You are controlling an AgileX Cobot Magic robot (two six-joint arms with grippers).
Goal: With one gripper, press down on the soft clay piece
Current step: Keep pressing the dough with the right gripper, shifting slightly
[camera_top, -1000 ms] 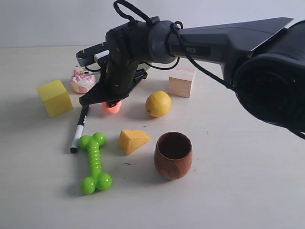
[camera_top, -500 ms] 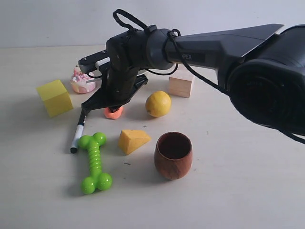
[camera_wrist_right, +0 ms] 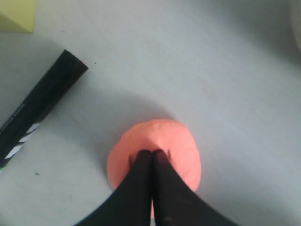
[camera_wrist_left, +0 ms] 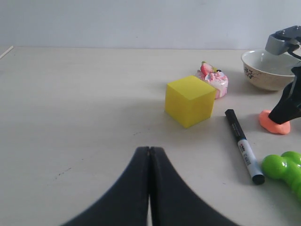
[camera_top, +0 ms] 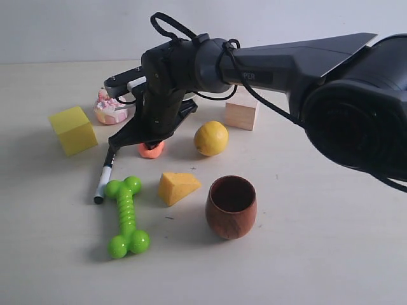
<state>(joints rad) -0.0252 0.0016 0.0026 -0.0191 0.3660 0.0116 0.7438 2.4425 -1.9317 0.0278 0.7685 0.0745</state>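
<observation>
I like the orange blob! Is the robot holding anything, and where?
Nothing is held. The right end effector, jaws shut, only presses its tip on top of the soft clay piece. The left end effector is shut and empty.

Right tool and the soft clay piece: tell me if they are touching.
Touching. The right wrist view shows the shut tips of the right tool resting on the soft clay piece, small dents beside them, no gap.

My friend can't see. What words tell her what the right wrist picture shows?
The right gripper, shut, presses its black tips into the soft clay piece, a flattened salmon-orange lump on a pale table. A black marker lies apart from the clay, and a corner of a yellow block shows at the edge.
</observation>
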